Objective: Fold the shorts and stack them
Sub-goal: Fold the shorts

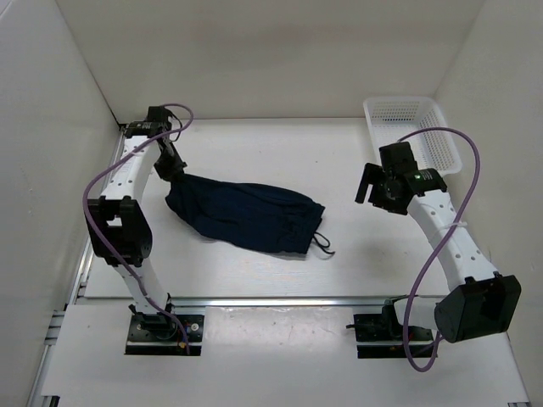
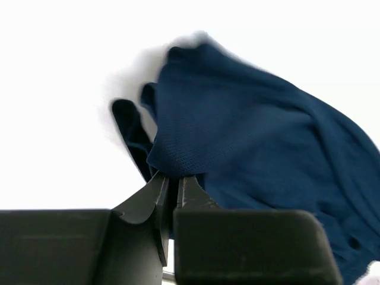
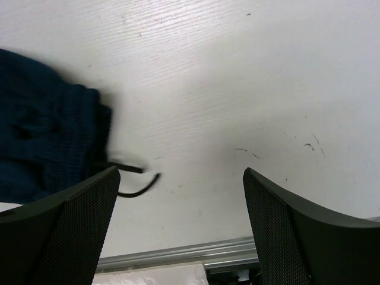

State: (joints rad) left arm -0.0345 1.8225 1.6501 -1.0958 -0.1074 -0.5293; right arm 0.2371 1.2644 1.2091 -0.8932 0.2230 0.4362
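Note:
The dark navy shorts (image 1: 246,212) lie bunched across the middle of the white table, waist end and thin drawstring (image 1: 322,244) to the right. My left gripper (image 1: 170,176) is shut on the left leg end of the shorts (image 2: 237,136), lifting a pinch of fabric between its fingertips (image 2: 190,187). My right gripper (image 1: 366,188) hangs open above the table to the right of the shorts, with nothing between its fingers (image 3: 279,219). In the right wrist view, the waist of the shorts (image 3: 47,148) and the drawstring (image 3: 136,187) show at the left.
A white mesh basket (image 1: 416,131) stands at the back right corner. White walls close the table on the left, back and right. A metal rail (image 1: 280,301) runs along the near edge of the table (image 1: 254,153).

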